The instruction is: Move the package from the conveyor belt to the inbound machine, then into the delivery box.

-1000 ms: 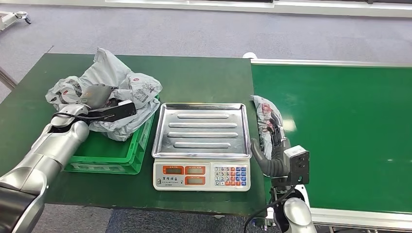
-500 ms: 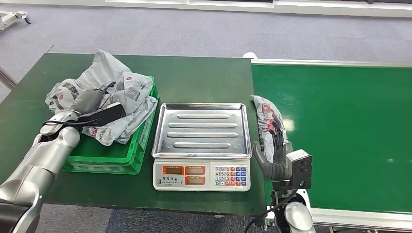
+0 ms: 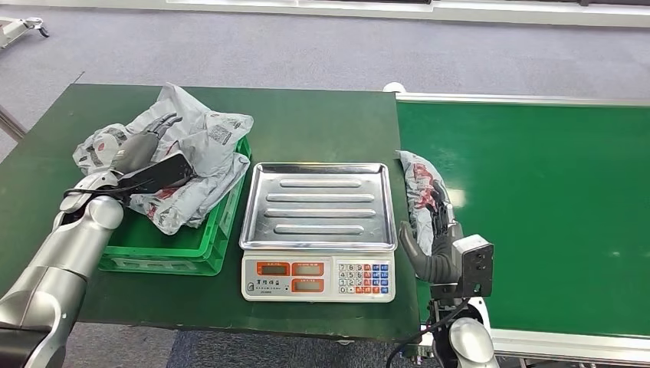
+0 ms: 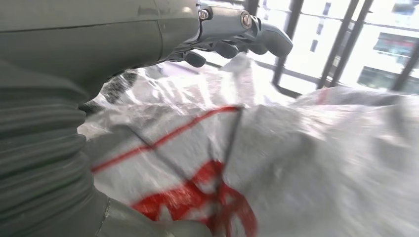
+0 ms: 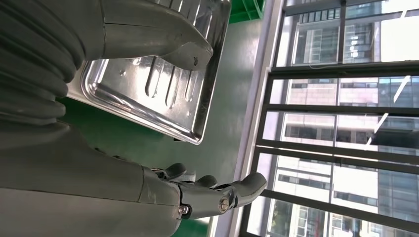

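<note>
From the head view, the left hand lay with fingers spread atop grey packages heaped in the green crate; its wrist view showed them close up, crinkled with red print. The right hand stood empty, fingers apart, touching another package at the conveyor belt's edge, beside the scale.

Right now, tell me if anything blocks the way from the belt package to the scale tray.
Nothing visible does. The package lies at the belt's edge beside the empty tray, with the right robot hand at its near end.
</note>
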